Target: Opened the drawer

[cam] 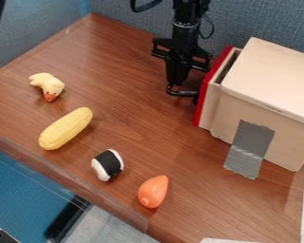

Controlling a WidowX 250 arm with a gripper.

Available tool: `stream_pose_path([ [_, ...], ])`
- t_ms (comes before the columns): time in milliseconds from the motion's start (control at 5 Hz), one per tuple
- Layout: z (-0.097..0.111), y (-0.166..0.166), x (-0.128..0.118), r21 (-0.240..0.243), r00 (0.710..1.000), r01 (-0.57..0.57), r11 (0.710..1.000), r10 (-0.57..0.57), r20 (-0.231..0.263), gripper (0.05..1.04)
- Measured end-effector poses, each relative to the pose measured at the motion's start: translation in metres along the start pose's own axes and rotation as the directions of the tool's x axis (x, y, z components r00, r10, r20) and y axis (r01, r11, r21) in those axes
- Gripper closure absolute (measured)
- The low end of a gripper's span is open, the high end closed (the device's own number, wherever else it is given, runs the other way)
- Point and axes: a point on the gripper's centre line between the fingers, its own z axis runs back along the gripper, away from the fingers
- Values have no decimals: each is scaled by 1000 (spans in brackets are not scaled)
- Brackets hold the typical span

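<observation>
Camera view puts the black gripper at one o'clock, tip at the black handle of the partly open, red-fronted drawer, its grip impossible to tell

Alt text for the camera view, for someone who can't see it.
A black gripper hangs at the dark handle of a red-fronted drawer, slightly open from a cream box taped to a wooden table. Toward the picture's left and bottom lie a yellow animal toy, toy corn, a sushi toy and an orange toy.
</observation>
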Motion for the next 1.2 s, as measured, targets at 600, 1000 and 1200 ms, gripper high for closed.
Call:
stream_pose_path([
  [600,5,36,1,46,1000,-18,999,19,-10,980],
  [1000,6,44,-1,68,1000,-17,998,19,-20,981],
  [1200,8,62,-1,87,999,-32,996,34,-17,981],
])
